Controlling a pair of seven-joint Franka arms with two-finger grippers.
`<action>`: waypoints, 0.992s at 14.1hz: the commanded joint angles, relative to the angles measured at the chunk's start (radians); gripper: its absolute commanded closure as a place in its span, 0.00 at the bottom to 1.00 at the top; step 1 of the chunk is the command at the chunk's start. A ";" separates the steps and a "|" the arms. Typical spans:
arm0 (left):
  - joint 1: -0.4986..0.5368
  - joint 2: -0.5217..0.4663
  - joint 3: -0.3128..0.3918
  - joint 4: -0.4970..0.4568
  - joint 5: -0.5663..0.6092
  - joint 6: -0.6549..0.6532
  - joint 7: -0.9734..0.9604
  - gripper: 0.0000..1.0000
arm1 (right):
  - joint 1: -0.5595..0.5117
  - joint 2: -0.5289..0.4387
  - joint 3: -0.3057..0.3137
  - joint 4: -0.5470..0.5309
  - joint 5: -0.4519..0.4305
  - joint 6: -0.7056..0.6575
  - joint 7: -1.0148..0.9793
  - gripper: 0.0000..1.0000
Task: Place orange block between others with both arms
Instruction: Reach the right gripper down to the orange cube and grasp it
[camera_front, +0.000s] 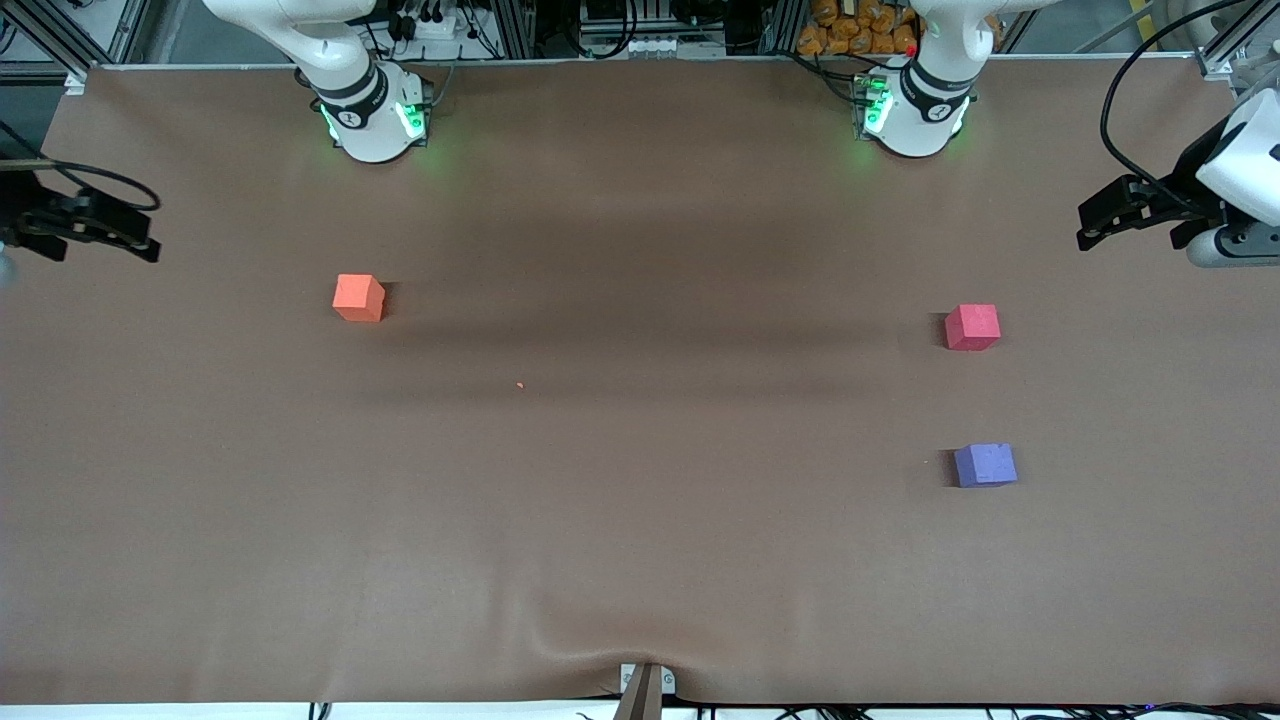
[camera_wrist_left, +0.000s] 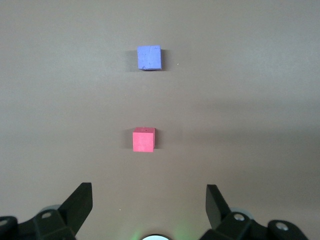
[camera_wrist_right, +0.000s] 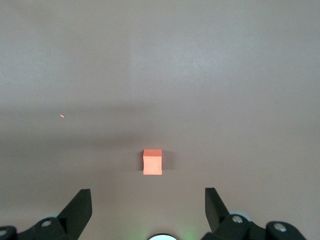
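The orange block (camera_front: 359, 297) (camera_wrist_right: 153, 162) sits alone on the brown table toward the right arm's end. The others stand toward the left arm's end: a red-pink cube (camera_front: 972, 327) (camera_wrist_left: 144, 139), and a purple-blue cube (camera_front: 985, 465) (camera_wrist_left: 150, 58) nearer the front camera, with a gap of bare table between them. My right gripper (camera_front: 140, 235) (camera_wrist_right: 148, 200) hangs open over the table's edge at its own end, apart from the orange block. My left gripper (camera_front: 1088, 228) (camera_wrist_left: 149, 200) hangs open over the edge at its end, apart from both cubes. Neither holds anything.
A tiny orange crumb (camera_front: 520, 384) (camera_wrist_right: 62, 116) lies near the table's middle. The two arm bases (camera_front: 375, 115) (camera_front: 915, 115) stand along the edge farthest from the front camera. A metal bracket (camera_front: 645, 685) clamps the brown cover (camera_front: 640, 560) at the near edge, where it wrinkles.
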 joint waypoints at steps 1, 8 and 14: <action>0.008 0.001 -0.005 0.013 -0.006 0.003 0.015 0.00 | 0.010 0.045 0.001 0.010 -0.046 -0.010 -0.028 0.00; 0.008 0.004 -0.005 0.012 -0.004 0.009 0.015 0.00 | 0.016 0.134 0.003 -0.087 -0.035 -0.028 -0.085 0.00; 0.008 0.018 -0.007 0.007 -0.007 0.026 0.015 0.00 | 0.013 0.238 0.001 -0.093 0.003 -0.007 -0.084 0.00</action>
